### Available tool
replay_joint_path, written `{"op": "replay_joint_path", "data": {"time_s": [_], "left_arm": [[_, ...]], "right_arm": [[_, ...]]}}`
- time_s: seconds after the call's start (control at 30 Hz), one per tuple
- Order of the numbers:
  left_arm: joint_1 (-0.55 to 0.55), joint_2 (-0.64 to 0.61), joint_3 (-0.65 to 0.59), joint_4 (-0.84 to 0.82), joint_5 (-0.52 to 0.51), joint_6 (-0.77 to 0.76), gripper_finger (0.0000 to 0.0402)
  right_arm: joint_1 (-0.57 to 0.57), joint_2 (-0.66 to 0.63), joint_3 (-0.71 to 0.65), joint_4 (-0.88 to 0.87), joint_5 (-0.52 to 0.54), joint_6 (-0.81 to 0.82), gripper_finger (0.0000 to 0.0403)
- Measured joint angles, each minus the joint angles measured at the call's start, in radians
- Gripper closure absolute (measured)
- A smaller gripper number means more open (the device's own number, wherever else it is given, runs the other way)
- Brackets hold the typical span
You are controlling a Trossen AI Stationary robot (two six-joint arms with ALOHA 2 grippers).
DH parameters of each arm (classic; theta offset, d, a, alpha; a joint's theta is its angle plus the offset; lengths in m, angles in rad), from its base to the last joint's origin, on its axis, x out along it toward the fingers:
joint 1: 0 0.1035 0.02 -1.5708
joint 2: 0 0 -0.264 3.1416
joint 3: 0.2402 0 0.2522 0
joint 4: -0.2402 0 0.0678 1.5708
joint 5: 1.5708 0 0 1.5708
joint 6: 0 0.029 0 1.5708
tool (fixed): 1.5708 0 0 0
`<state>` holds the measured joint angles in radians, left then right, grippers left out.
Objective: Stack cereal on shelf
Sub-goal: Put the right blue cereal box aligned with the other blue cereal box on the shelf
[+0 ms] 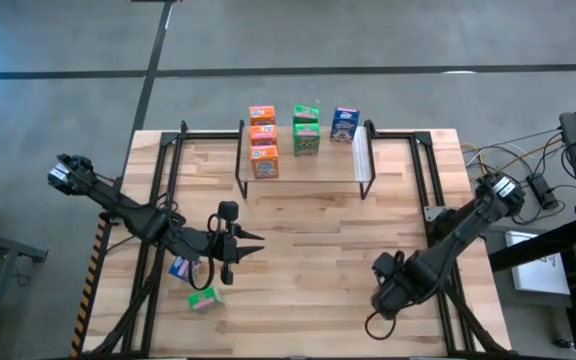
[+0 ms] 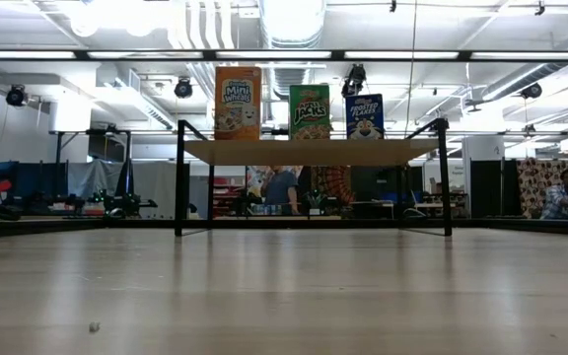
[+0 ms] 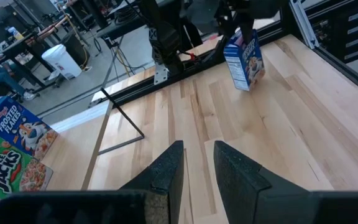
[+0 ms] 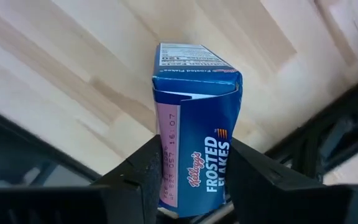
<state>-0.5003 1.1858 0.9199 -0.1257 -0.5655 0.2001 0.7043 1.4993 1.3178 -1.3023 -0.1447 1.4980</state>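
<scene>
Bright, even light falls from ceiling fixtures [image 2: 294, 18] that glare white in the low view, where the near tabletop [image 2: 284, 296] is soft and out of focus. From above, the arms and the shelf [image 1: 303, 160] cast only faint, short shadows on the wood. In the right wrist view the blue box [image 4: 197, 124] is sharp, its dark fingers [image 4: 135, 180] blurred.

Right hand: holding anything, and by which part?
Yes: the right hand grips a blue Frosted Flakes box by its two sides, near one end.
</scene>
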Motion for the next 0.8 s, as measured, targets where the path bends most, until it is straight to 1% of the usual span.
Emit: {"op": "replay_joint_path", "data": {"time_s": [0.13, 0.33, 0.6, 0.8], "left_arm": [[0.0, 0.0, 0.0, 0.004, 0.0, 0.0, 0.0329], [0.0, 0.0, 0.0, 0.006, 0.0, 0.0, 0.0329], [0.0, 0.0, 0.0, 0.006, 0.0, 0.0, 0.0329], [0.0, 0.001, 0.0, 0.009, 0.0, 0.0, 0.0329]], "right_arm": [[-0.045, -0.009, 0.057, 0.002, 0.088, -0.067, 0.0261], [-0.146, -0.011, 0.157, 0.005, 0.194, -0.246, 0.0266], [-0.314, -0.011, 0.279, 0.04, 0.203, -0.535, 0.0267], [-0.426, -0.011, 0.36, 0.05, 0.243, -0.768, 0.0268]]}}
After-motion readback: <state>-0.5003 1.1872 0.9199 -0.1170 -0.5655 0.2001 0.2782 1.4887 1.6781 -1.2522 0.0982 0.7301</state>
